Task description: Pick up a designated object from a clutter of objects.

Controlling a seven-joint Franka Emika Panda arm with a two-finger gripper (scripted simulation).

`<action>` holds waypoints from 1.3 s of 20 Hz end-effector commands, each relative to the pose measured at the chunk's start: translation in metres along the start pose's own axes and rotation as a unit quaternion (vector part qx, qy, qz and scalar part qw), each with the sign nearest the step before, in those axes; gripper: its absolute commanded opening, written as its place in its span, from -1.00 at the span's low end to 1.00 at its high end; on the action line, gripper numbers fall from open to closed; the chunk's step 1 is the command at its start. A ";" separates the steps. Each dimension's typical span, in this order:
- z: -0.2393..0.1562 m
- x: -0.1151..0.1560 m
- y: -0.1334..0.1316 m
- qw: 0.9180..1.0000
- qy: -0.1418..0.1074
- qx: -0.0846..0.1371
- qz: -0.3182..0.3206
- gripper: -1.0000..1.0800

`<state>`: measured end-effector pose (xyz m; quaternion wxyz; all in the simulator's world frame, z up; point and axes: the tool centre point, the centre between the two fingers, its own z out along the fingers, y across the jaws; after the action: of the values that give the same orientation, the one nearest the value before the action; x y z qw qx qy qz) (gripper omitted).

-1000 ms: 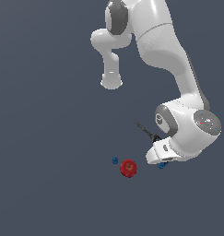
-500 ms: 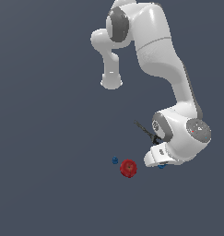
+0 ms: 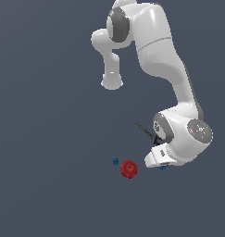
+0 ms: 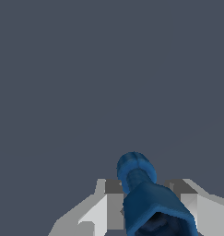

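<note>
Matte slate-grey tabletop (image 3: 49, 139), featureless all round.
Tool (image 4: 145, 207) straddles the knobbly blue bolt (image 4: 148, 193), grip unclear; glossy red ball (image 3: 128, 169) at nine o'clock.

- The white arm (image 3: 165, 60) rises at the upper middle of the exterior view, bends over and drops to the lower right of the frame.
- The bulky wrist (image 3: 185, 136) sits low, tilted toward the table.
- The hand (image 4: 145, 203) shows pale fingers (image 4: 97, 212) spread on both sides of a blue piece.
</note>
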<state>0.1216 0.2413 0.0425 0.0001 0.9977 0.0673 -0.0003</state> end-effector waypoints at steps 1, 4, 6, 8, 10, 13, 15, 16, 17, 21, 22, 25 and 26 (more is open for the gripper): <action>0.000 0.000 0.000 1.000 0.000 0.000 0.000 -1.00; -0.001 0.000 0.000 1.000 0.000 0.000 0.000 -1.00; -0.002 -0.001 0.002 1.000 0.000 0.000 0.000 -1.00; -0.005 -0.003 0.004 1.000 0.000 0.000 0.000 -1.00; -0.008 -0.005 0.007 1.000 0.000 0.000 0.000 -1.00; -0.016 -0.010 0.014 1.000 0.000 0.000 0.000 -1.00; -0.023 -0.014 0.020 1.000 0.000 0.000 0.000 -1.00; -0.026 -0.016 0.024 1.000 0.000 0.000 0.000 -1.00; -0.031 -0.019 0.027 1.000 0.000 0.000 0.000 -1.00; -0.051 -0.031 0.045 1.000 0.000 0.000 0.000 -1.00; -0.057 -0.035 0.051 1.000 0.000 0.000 0.000 -1.00; -0.078 -0.047 0.069 1.000 0.000 0.000 0.000 -1.00; -0.085 -0.052 0.075 1.000 0.000 0.000 0.000 -1.00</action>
<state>0.0856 0.1704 0.1166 0.0002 0.9977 0.0673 -0.0006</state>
